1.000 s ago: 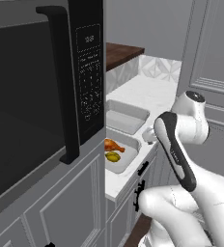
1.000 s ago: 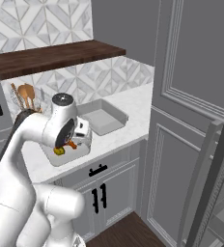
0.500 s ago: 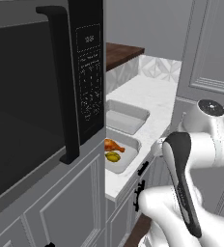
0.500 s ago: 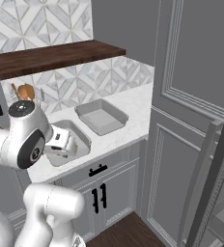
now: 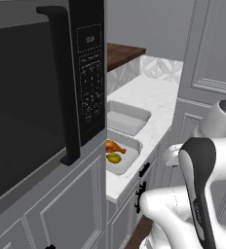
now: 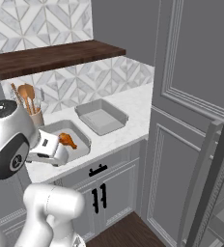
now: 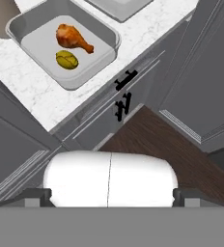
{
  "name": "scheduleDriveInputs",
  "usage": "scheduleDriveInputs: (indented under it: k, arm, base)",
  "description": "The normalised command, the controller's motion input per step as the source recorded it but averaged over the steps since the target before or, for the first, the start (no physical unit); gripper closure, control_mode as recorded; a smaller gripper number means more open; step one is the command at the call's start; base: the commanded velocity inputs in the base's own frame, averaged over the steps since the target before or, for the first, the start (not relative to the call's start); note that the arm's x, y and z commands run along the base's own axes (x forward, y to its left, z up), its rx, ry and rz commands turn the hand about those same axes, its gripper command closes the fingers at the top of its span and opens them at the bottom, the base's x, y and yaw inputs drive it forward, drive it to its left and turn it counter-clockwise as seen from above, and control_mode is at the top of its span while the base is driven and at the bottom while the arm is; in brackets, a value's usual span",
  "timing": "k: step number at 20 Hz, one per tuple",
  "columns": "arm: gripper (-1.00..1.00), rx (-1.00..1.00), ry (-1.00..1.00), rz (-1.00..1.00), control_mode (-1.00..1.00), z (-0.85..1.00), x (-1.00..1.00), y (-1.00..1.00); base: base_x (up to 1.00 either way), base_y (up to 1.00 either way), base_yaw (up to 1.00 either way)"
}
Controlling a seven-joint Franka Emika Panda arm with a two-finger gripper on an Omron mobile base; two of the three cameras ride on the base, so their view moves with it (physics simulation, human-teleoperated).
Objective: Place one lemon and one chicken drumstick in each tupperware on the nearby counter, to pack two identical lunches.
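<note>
My hand: my hand (image 6: 45, 147) is up in the air, out past the front edge of the surface, beside the near tray. Its two fingers are wide apart and they hold nothing.
Surface: the white marble surface (image 5: 156, 97) sits on grey cabinets with black handles (image 7: 122, 94). I can see it in the hand view too (image 7: 17, 75).
Near tray: one grey tupperware tray (image 7: 103, 30) sits close to the front edge of the surface. In the right base view it is just behind my hand (image 6: 82, 140). In the left base view it is next to the big black microwave (image 5: 132, 144).
Chicken drumstick: the brown drumstick (image 7: 73, 38) lies inside the near tray, on the side away from the front edge. I can see it from the left (image 5: 114, 146) and from the right (image 6: 67, 140).
Lemon: the lemon (image 7: 66, 60) lies in the same tray, just beside the drumstick and nearer the front edge. It looks yellow-green (image 5: 113, 158).
Far tray: the other tupperware tray (image 6: 100, 116) sits on the surface just beside the first one, farther along toward the tall grey cupboard. It has nothing in it (image 5: 127, 118).
Microwave: the black microwave (image 5: 42, 92) stands close on the left side.
Cup of spoons: a cup with wooden spoons (image 6: 29, 103) stands near the back wall.
Shelf: a dark brown wooden shelf (image 6: 56, 54) is above the surface.
</note>
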Motion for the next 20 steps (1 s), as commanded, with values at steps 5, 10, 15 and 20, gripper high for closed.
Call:
scheduleDriveInputs:
  k: [5,10,15,20]
  arm:
    - [-1.0,0.0,0.0,0.0,-1.0,0.0,0.0,0.0]
    - [-1.0,0.0,-0.03,0.0,-1.0,0.0,-0.32,0.0]
    - [-1.0,0.0,0.0,0.0,1.0,0.0,0.0,0.0]
    - [-1.0,0.0,0.0,0.0,1.0,0.0,0.0,0.0]
  base:
    - [0.0,0.0,0.0]
    - [0.0,0.0,0.0]
    - [-1.0,0.01,-0.17]
    - [-1.0,-0.02,-0.33]
